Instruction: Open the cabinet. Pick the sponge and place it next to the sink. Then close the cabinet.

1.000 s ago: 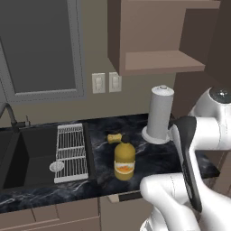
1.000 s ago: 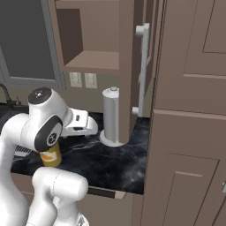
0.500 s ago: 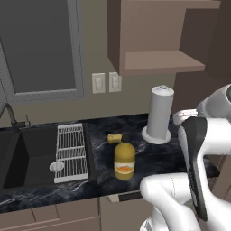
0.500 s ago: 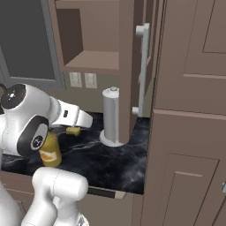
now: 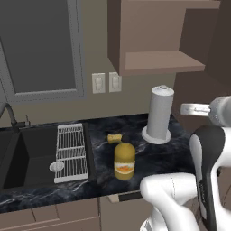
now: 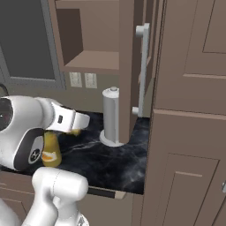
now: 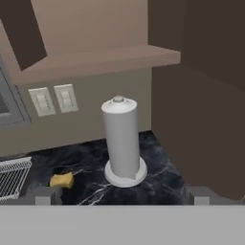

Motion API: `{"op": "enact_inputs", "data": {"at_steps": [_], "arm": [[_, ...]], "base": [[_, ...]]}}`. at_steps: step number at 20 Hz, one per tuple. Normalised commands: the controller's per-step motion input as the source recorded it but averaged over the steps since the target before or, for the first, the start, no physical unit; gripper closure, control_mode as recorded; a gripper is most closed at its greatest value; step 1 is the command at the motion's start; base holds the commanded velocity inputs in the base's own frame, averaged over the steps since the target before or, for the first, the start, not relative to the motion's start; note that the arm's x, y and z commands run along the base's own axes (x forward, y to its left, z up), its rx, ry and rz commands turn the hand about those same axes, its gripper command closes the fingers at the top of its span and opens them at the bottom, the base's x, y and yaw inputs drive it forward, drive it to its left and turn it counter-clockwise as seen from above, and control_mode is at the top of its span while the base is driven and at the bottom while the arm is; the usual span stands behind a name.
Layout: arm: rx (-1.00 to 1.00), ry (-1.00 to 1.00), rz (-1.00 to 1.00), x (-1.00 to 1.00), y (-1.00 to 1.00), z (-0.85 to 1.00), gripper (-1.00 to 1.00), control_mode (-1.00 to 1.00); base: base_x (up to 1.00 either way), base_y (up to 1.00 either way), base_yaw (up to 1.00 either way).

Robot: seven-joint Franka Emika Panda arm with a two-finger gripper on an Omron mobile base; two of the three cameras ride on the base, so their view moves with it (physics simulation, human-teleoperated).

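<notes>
Cabinet open, sponge on the table beside the sink.

I see the brown wooden cabinet (image 6: 95, 39) with its door (image 6: 128, 66) swung wide, edge-on in the right base view, the long silver bar handle (image 6: 142, 70) standing vertical on it and its shelf bare. The small yellow-tan sponge (image 5: 114, 138) lies flat on the dark marble table (image 5: 144, 153), just right of the white wire rack (image 5: 71, 151). The black recessed sink (image 5: 31, 155) sits at the left with its dark curved faucet (image 5: 9, 115).

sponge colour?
Yellow-tan. The sponge lies on the counter beside the wire rack; clearest in the hand view.
</notes>
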Motion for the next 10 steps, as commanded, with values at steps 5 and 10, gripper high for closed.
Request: {"op": "enact_inputs", "data": {"at_steps": [5,10], "arm": [[0.00,-0.08,0.00,-0.53,0.00,0.65,-1.00,-1.00],[0.00,-0.09,0.00,-0.41,0.00,0.45,-1.00,-1.00]], "base": [[0.00,0.00,0.00],[0.00,0.00,0.00]]}}
